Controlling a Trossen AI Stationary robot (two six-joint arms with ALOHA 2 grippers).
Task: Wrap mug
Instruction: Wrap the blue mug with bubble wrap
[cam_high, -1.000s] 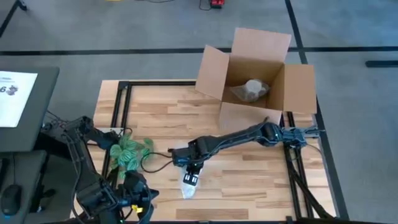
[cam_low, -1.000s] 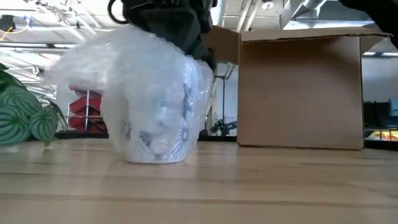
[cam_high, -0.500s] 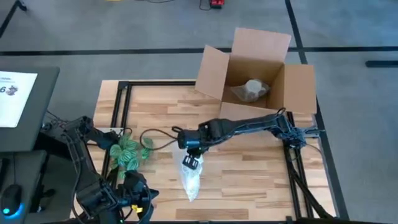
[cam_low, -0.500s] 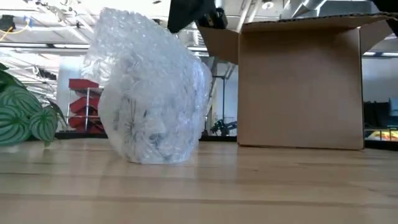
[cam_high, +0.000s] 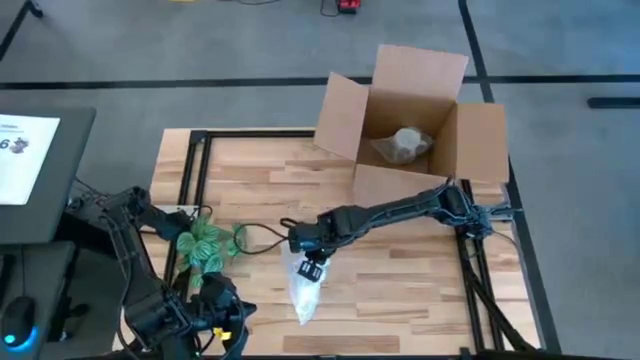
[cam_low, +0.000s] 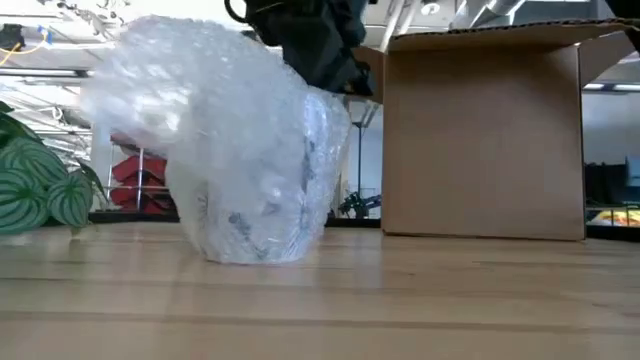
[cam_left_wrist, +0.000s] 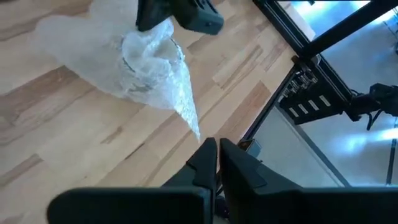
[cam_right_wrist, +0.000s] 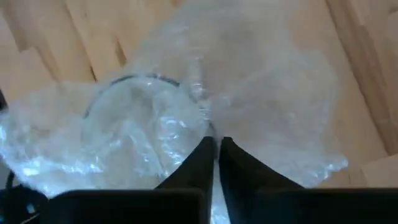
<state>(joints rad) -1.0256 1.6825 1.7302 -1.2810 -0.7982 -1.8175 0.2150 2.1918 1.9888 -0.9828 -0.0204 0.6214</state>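
A pale wooden worktop (cam_high: 400, 270) with a black frame stands on a grey concrete floor crossed by dark tape lines. Near its front edge, about midway between the left and right edges, the mug (cam_low: 262, 205) sits upright on the wood, loosely covered in clear bubble wrap (cam_high: 305, 292); its rim (cam_right_wrist: 134, 84) shows through the plastic in the right wrist view. The wrap trails from the mug toward the front edge.

The right arm reaches from the right edge across the middle of the worktop. The right gripper (cam_high: 311, 268) hangs just above the wrapped mug, its fingers (cam_right_wrist: 200, 163) pressed together with wrap lying under their tips; whether they pinch it cannot be told.

The left arm is folded at the front left corner. The left gripper (cam_left_wrist: 217, 163) points toward the mug from well apart, fingers pressed together and holding nothing.

A green striped plant (cam_high: 205, 248) lies near the left edge. An open cardboard box (cam_high: 410, 125) stands at the back right corner with a wrapped bundle (cam_high: 404, 145) inside.

A desk with a white sheet (cam_high: 25, 150) stands left of the worktop. In the low view, the room behind has red shelving (cam_low: 140, 170) and bright ceiling lights.
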